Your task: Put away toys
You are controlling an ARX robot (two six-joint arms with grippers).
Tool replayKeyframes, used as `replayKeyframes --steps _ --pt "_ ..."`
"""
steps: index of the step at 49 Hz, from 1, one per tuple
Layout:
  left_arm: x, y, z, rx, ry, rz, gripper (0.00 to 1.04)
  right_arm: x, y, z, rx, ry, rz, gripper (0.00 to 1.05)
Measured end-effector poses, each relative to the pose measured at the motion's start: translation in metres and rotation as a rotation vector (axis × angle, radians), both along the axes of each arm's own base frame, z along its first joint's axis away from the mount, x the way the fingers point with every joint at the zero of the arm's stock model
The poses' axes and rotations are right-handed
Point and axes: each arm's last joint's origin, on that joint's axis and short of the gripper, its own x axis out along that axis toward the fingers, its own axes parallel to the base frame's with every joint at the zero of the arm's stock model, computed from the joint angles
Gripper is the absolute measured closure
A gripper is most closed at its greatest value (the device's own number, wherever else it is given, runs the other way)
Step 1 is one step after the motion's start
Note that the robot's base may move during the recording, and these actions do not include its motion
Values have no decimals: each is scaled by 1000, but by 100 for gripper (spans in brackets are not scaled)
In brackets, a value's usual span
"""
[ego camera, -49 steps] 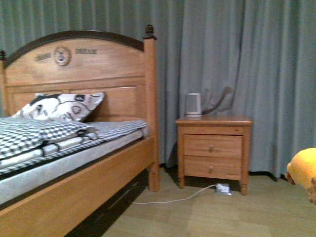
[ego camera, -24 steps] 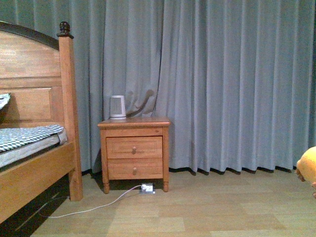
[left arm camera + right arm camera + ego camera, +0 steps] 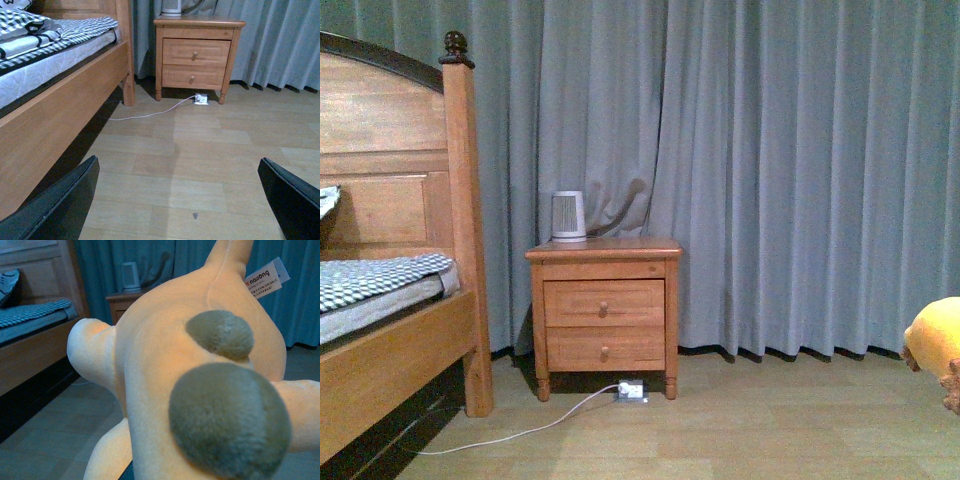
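- Far left, there's the bed [image 3: 390,350], its tall corner post standing just left of the nightstand [image 3: 605,300].
- Bedding [image 3: 380,275] lies on top of the bed, up by the headboard.
- The curtain [image 3: 770,170] runs across the whole back, behind both bed and nightstand.
- The nightstand stands close against that curtain, two drawers in its front, one above the other.
- On the nightstand's top, toward the left rear, sits a small appliance [image 3: 568,216].
- Down on the floor [image 3: 770,430], a power strip [image 3: 632,391] lies by the nightstand's right front leg.
- From it a cable [image 3: 510,435] trails left across the floor toward the bed.
- Far right edge: the plush toy [image 3: 935,340], up off the floor, well apart from the nightstand.
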Motion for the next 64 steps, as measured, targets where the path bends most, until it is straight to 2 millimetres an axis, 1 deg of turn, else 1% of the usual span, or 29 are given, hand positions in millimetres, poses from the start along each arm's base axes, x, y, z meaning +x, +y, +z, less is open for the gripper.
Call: replayKeyframes --steps 64 --pt "0 0 0 0 0 0 6 0 0 0 0 0 0 97"
